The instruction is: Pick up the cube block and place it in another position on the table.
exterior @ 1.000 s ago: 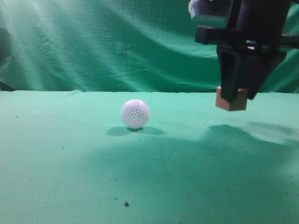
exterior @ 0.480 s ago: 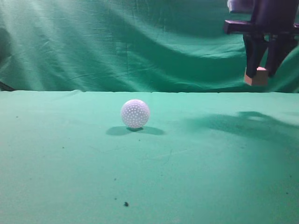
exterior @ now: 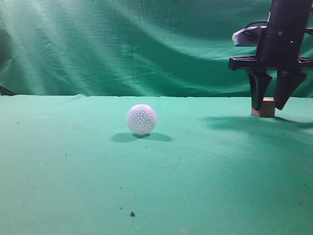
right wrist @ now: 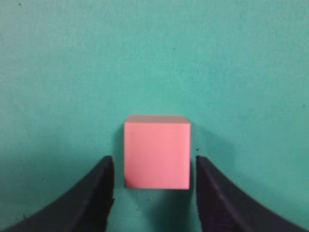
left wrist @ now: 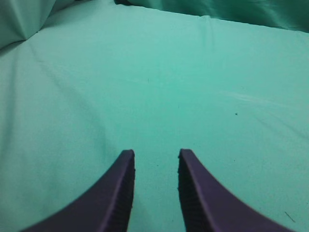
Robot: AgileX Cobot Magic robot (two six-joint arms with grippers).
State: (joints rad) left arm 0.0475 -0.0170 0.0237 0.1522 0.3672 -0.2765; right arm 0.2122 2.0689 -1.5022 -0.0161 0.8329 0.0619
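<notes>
The cube block (exterior: 266,107) rests on the green table (exterior: 156,171) at the far right. In the right wrist view its pinkish top face (right wrist: 157,152) lies between the two dark fingers with a gap on each side. My right gripper (exterior: 270,104) is open and stands over the cube, its fingers either side of it without touching; it also shows in the right wrist view (right wrist: 155,166). My left gripper (left wrist: 155,159) is open and empty over bare green cloth. It is out of the exterior view.
A white dimpled ball (exterior: 141,119) sits on the table left of centre, well away from the cube. A wrinkled green curtain (exterior: 122,44) hangs behind the table. Small dark specks (exterior: 132,214) lie near the front.
My right gripper carried the cube to the far right, lowered it onto the table and opened, letting it go. The ball has not moved.
</notes>
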